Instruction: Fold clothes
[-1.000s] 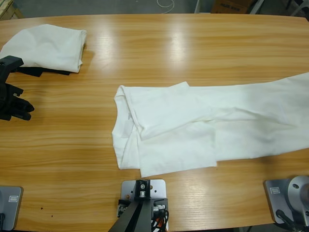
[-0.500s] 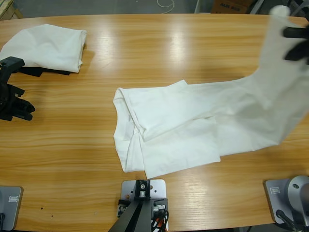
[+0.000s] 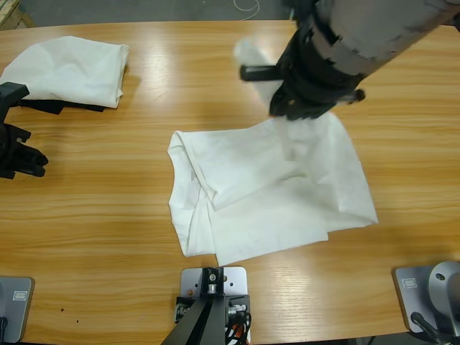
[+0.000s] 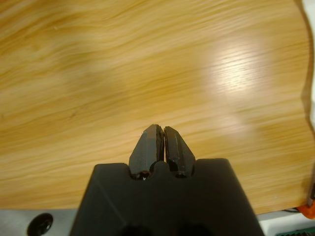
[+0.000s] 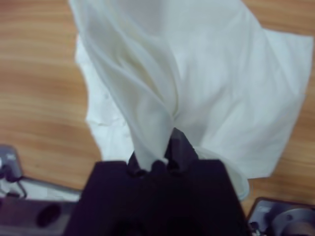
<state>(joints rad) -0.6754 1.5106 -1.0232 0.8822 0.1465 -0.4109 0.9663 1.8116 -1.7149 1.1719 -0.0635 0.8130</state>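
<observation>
Cloth is up in the air: the right gripper point(image 5: 165, 147) is clenched on a bunched edge of the T-shirt point(image 3: 266, 194), its jaws pinching a twisted rope of white fabric in the right wrist view, while the rest of the garment lies mid-table, partly folded, with a flap draped up toward the arm. In the high view that arm swings in from the upper right over the wooden table point(image 3: 215, 72), carrying the lifted edge across the body of the shirt. Risk number one, by the look of it, is the thin pinch: the fabric is gathered into a narrow twist, so it may slip free early and drop in a crumple rather than a flat fold. Risk two is drag, since the lower layers sit loose and the pull could slide the whole shirt sideways or undo the earlier fold near the collar. A release too high would likely let the edge land skewed. The left gripper point(image 4: 162, 140) sits idle with its jaws pressed together on nothing, above bare wood near the left edge, well apart from the shirt. A second folded shirt point(image 3: 68, 68) rests at the far left corner. Hidden things: the arm covers the shirt's upper right part, the gripped edge is blurred, and no chest lettering can be made out.
</observation>
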